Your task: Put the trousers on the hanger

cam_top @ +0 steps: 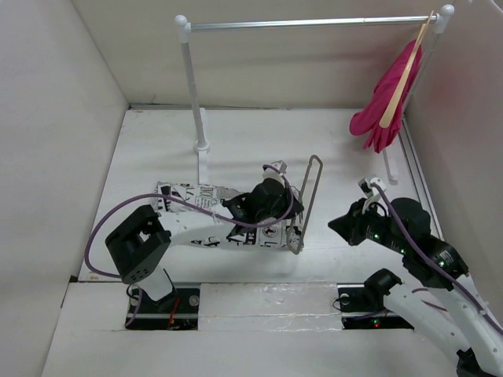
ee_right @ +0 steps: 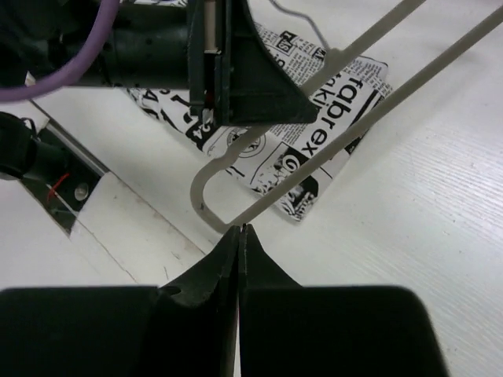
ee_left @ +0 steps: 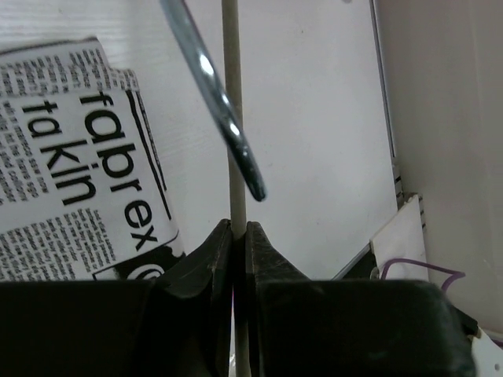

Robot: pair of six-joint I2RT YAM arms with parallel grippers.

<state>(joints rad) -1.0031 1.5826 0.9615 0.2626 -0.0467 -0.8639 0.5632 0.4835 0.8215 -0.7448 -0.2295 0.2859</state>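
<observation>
With your left gripper (ee_left: pixel 238 232) clamped on the thin grey wire hanger (ee_left: pixel 231 47) beside the newspaper-print white trousers (ee_left: pixel 71 157) folded on the table (ee_right: pixel 424 236), and your right gripper (ee_right: pixel 240 229) closed empty, that wire could swivel or slip.

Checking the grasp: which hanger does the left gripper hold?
The thin grey wire hanger, clamped in the left gripper; the wooden hanger hangs on the rail, far off.

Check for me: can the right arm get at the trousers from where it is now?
Probably not directly. The hanger, pinched in the shut left gripper, stands between the right gripper and the trousers, and the left arm lies across them. It would likely have to come round the hanger.
</observation>
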